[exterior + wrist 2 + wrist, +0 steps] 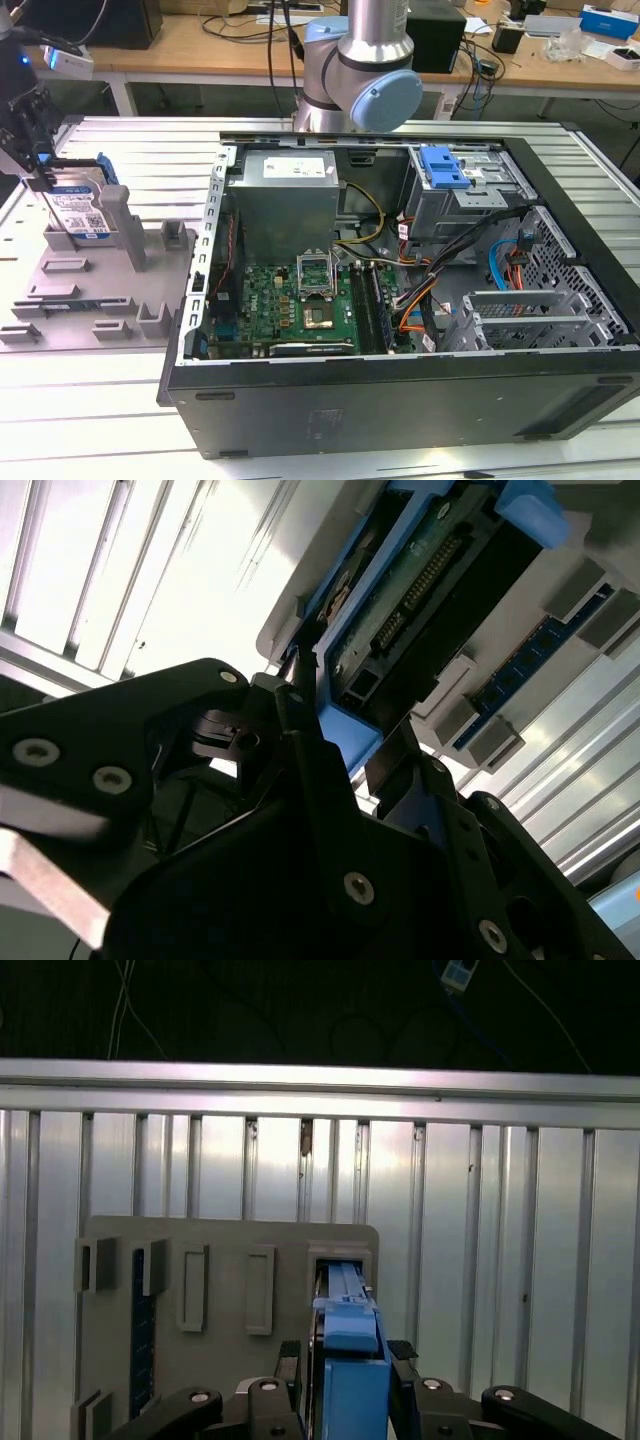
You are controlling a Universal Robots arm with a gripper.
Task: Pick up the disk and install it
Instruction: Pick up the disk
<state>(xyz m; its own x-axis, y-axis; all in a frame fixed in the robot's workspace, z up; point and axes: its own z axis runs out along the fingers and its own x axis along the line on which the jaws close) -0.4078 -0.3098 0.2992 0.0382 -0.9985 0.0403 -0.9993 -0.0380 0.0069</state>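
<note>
Silver tube arm with grey joints and a pale blue cap; black gripper, angular links, small silver screws

High exterior overview; wrist views beside disk

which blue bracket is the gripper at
The one framing the disk in the holder, under the gripper at the exterior view's left; the other bracket sits inside the case.
</note>
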